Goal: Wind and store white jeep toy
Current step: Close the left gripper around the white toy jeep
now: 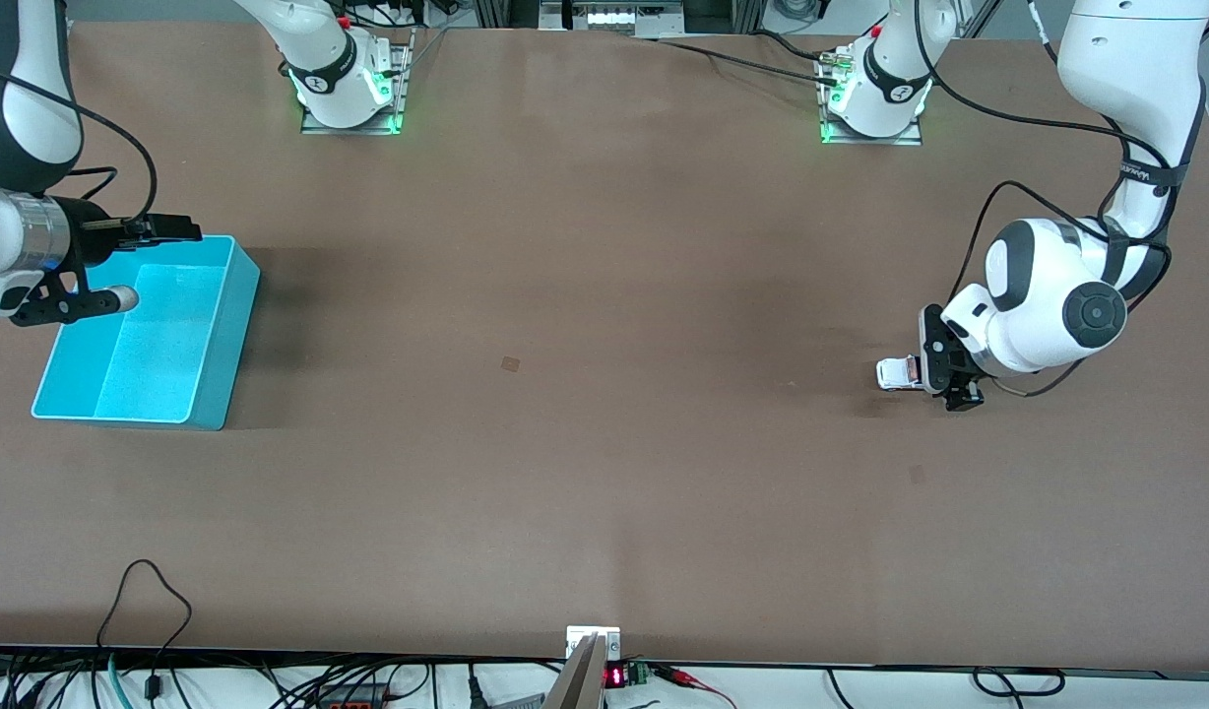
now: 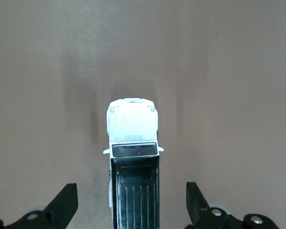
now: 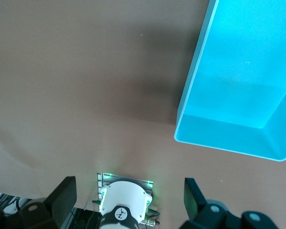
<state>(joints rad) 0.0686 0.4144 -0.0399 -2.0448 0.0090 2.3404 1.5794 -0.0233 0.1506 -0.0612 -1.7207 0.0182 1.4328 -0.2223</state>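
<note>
The turquoise bin (image 1: 152,330) sits at the right arm's end of the table and looks empty, so nothing is stored yet. The right gripper (image 1: 137,264) hangs over the bin's rim with its fingers spread wide, gripping nothing; that arm is moving.

Well apart from the bin, toward the left arm's end, the white jeep toy (image 1: 898,373) rests on the table. The left gripper (image 1: 944,369) is low over its rear, fingers fully apart on either side of the black roof and not yet touching. Winding and storing both remain, as far as I can judge.

The jeep's long axis runs along the table's length, bonnet probably toward the bin.
</note>
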